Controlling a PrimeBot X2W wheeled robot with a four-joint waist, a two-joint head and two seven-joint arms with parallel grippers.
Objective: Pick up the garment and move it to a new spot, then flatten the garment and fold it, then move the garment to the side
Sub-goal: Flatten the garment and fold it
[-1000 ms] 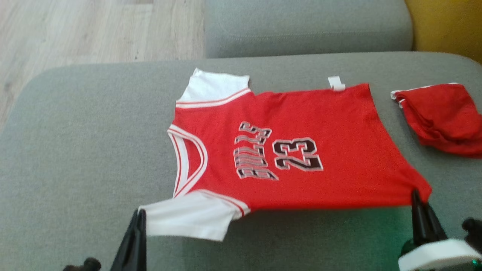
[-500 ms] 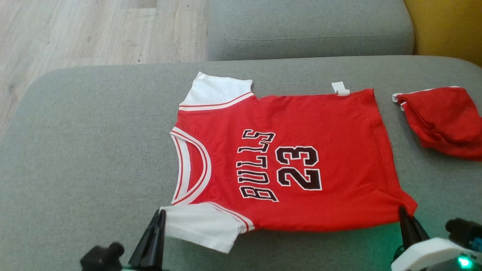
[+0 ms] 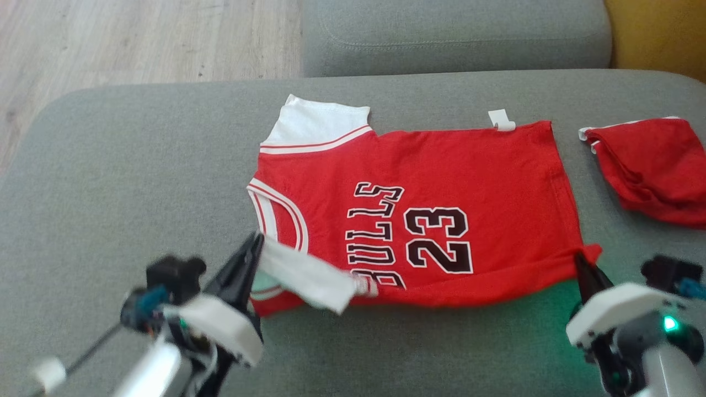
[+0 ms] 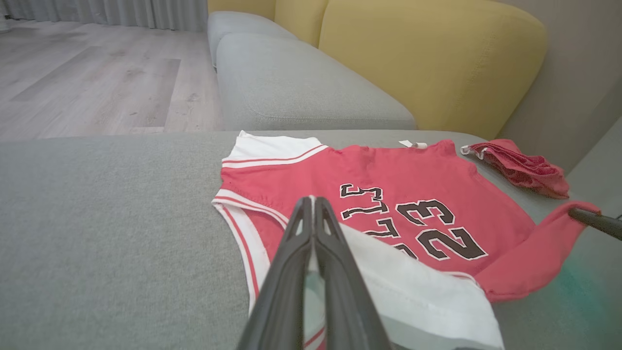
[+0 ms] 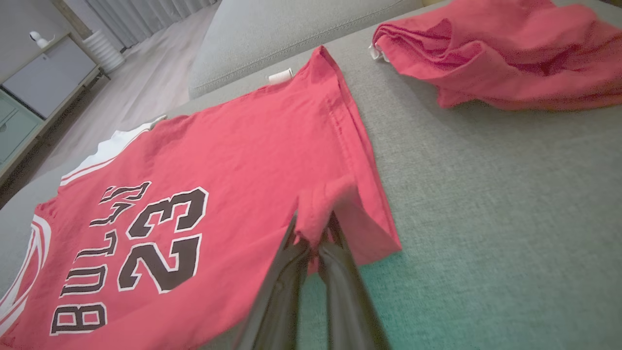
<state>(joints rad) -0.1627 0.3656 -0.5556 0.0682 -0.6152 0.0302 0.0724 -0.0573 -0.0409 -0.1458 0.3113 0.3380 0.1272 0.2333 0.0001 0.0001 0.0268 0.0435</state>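
Garment (image 3: pixel 469 182) (a red Bulls 23 jersey) lies spread on a grey sofa cushion (image 3: pixel 110 182). Left gripper (image 3: pixel 257 238), jaws pressed together, pinches its near white sleeve (image 3: pixel 309 275), raised off the cushion. Right gripper (image 3: pixel 579 258) pinches the near hem corner (image 3: pixel 593 251). Another red cloth (image 3: pixel 653 165) lies just beside.

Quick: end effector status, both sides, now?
Left end effector: shut on the jersey, at its white sleeve.
Right end effector: shut on the jersey, at its hem corner.

Grey sofa cushions (image 3: pixel 121 165) meet a yellow backrest (image 4: pixel 437 63), with pale wood floor (image 3: pixel 138 44) beyond.
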